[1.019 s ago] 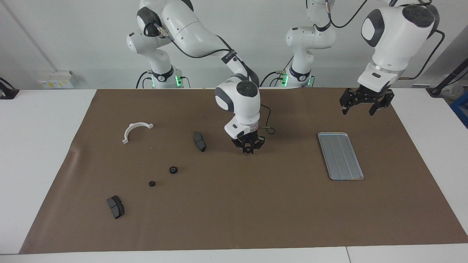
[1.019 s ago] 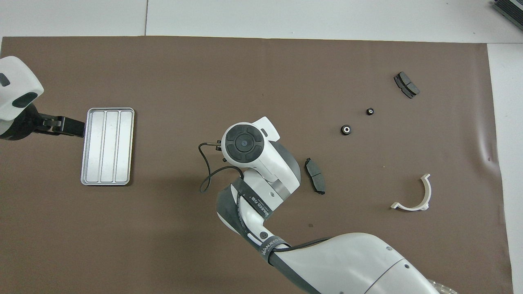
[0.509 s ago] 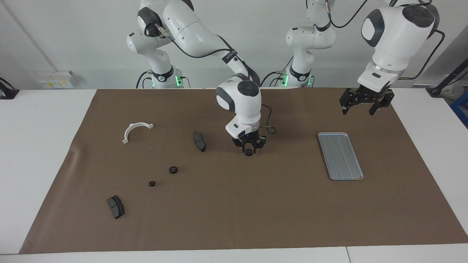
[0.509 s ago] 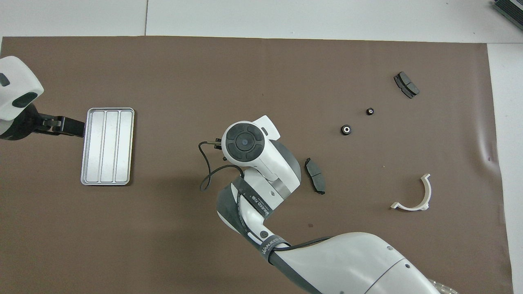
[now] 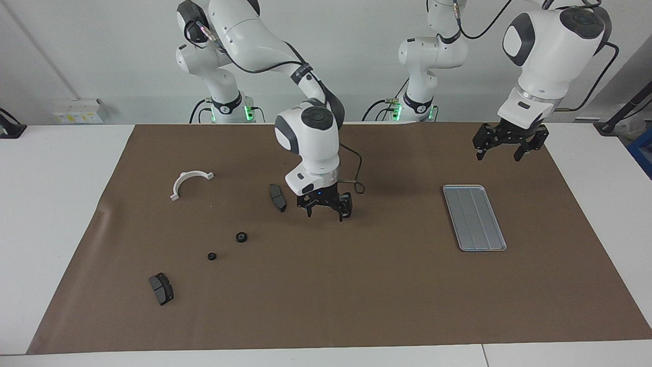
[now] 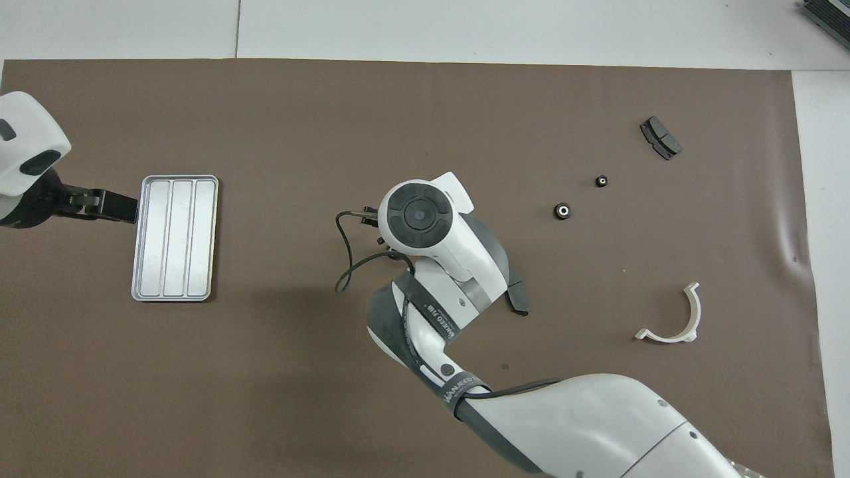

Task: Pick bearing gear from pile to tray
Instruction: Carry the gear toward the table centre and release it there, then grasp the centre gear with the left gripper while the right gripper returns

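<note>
From my remote station: the right hand (image 5: 326,210) hangs low over the middle of the brown mat (image 5: 356,300), released, its fingers (image 5: 308,209) spread wide apart. In the overhead view the arm's own wrist covers that hand.

A dark grey brake pad (image 5: 277,197) lies just beside this hand, toward the right arm's end of the bench (image 5: 56,214). The rest of the pile is scattered well apart from the hand toward that same end. Two small black bearing gears (image 5: 241,237) (image 5: 212,256) sit on the mat, close to each other and farther from the robots than the hand's spot. A second brake pad (image 5: 161,288) lies farther out again. A white half-ring bracket (image 5: 189,182) rests on the mat past the first pad.

The silver tray (image 5: 473,216), lengthwise grooves showing, lies flat on the mat well apart from the right hand, toward the left arm's end.

The left arm waits, its left hand (image 5: 499,151) raised over the mat near the tray, released, fingers apart and holding nothing.
</note>
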Action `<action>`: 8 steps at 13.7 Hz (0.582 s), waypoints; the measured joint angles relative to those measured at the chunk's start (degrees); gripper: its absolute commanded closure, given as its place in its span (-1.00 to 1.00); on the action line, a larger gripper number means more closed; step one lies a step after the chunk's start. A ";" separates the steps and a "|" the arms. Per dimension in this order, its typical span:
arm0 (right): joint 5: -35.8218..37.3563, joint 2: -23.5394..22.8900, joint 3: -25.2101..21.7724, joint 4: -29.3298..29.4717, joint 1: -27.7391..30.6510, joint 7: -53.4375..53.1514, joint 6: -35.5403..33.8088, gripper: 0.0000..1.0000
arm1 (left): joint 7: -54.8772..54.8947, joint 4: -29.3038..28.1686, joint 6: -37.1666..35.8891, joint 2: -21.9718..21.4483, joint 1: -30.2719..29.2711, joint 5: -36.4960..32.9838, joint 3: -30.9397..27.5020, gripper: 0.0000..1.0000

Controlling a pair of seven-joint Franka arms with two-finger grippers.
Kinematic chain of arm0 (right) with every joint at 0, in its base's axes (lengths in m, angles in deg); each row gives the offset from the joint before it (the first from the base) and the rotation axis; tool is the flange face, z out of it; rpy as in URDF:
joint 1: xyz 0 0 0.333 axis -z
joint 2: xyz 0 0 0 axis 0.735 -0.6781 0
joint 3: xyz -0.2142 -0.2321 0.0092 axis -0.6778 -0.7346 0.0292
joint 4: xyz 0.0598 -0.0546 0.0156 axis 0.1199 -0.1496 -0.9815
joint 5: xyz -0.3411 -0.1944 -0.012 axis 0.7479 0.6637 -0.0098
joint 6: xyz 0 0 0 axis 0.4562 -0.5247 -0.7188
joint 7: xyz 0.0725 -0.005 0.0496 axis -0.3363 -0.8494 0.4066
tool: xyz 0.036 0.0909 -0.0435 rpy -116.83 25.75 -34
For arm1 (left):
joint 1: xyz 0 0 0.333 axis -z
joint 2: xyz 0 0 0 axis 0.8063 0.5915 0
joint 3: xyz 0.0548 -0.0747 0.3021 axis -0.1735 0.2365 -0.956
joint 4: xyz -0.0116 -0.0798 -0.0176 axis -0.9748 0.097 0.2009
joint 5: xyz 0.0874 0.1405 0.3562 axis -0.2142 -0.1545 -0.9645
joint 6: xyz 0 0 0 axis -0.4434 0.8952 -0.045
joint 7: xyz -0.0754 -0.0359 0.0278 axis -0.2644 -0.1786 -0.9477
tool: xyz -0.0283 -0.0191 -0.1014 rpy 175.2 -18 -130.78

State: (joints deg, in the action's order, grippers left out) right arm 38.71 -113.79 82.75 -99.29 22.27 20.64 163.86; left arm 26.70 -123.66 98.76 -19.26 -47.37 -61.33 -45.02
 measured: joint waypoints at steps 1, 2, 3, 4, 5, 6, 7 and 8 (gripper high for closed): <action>0.00 1.01 -0.02 -1.09 1.99 2.38 0.00 -1.00 | -0.94 -0.38 0.04 -0.16 0.29 0.07 0.32 -1.00; 0.01 1.55 -0.02 -1.82 3.69 4.60 0.00 -1.00 | -3.45 -0.95 0.26 -0.29 1.24 0.13 0.57 -1.00; 0.03 1.83 -0.03 -2.56 5.36 7.39 0.00 -1.00 | -7.77 -1.72 1.06 -0.33 3.16 0.16 0.72 -1.00; 0.04 1.96 -0.07 -3.62 7.15 10.62 0.15 -1.00 | -12.59 -2.64 2.63 -0.31 5.69 0.16 0.87 -1.00; 0.04 2.15 -0.10 -5.25 9.21 13.84 1.11 -1.00 | -16.62 -3.65 4.42 -0.20 8.34 0.16 1.06 -1.00; 0.04 2.36 -0.12 -7.43 11.54 16.81 3.52 -1.00 | -19.50 -4.46 5.66 0.15 10.75 0.15 1.24 -1.00; 0.04 2.52 -0.12 -9.62 13.59 19.31 6.53 -1.00 | -21.88 -5.01 6.65 0.85 12.78 0.15 1.32 -1.00; 0.04 2.59 -0.12 -11.71 15.19 21.30 9.25 -1.00 | -24.81 -5.42 8.25 2.16 14.93 0.15 1.38 -1.00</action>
State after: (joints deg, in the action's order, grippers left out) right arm 38.75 -111.19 82.64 -111.00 37.45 41.94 173.11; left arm 1.89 -129.07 107.01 -17.10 -32.44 -61.18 -43.64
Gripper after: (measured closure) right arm 0.000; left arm 0.000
